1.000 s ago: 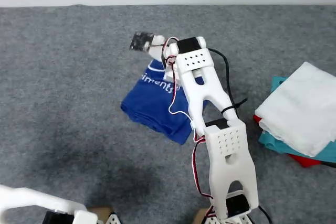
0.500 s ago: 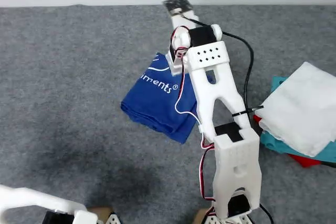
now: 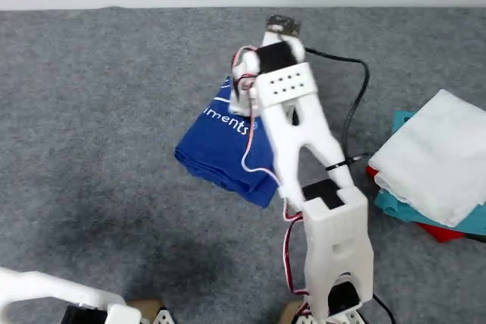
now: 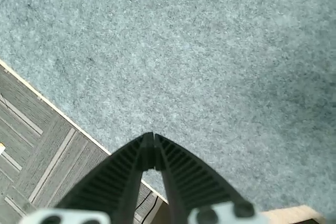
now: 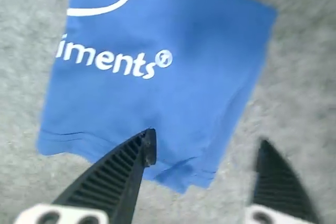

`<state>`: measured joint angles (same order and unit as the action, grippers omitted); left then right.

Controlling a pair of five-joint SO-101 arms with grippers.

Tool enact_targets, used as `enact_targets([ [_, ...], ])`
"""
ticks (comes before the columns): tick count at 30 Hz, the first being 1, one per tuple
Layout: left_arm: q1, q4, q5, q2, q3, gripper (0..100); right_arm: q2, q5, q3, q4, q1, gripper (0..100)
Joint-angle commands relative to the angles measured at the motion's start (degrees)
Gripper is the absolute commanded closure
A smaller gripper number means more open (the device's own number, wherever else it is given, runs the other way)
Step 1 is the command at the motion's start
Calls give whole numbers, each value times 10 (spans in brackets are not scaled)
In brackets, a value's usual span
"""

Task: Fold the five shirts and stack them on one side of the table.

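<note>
Blue shirt point(image 5: 157, 77) lying folded beneath right gripper point(image 5: 206, 139), hanging wide open, empty; left gripper point(image 4: 154, 136) pinching closed, gripping nothing.

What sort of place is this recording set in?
Probably a lab or workshop bench, not a home: a grey felt-covered table, a white plastic robot arm above a folded blue cloth shirt, and wood-patterned flooring past the table edge.

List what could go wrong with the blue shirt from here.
1. The open right gripper hangs over the layered edge of the blue shirt; a pinch might catch only the top layers and undo the fold.
2. The stack sits skewed; dropping blue on it may shift it.
</note>
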<state>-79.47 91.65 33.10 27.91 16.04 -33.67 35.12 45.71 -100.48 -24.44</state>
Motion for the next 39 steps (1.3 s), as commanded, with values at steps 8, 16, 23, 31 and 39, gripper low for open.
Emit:
enact_targets([
  [8,0,3,5,17,-1,994,-111,111,8,65,-44,500],
  [16,0,-2,6,17,30,994,-189,112,8,133,-43,544],
  [23,0,-6,6,17,29,994,-248,109,18,116,-17,762],
  [31,0,-11,6,17,30,994,-254,61,77,82,-7,985],
  [39,0,-15,33,17,28,994,-201,-25,200,-19,13,990],
])
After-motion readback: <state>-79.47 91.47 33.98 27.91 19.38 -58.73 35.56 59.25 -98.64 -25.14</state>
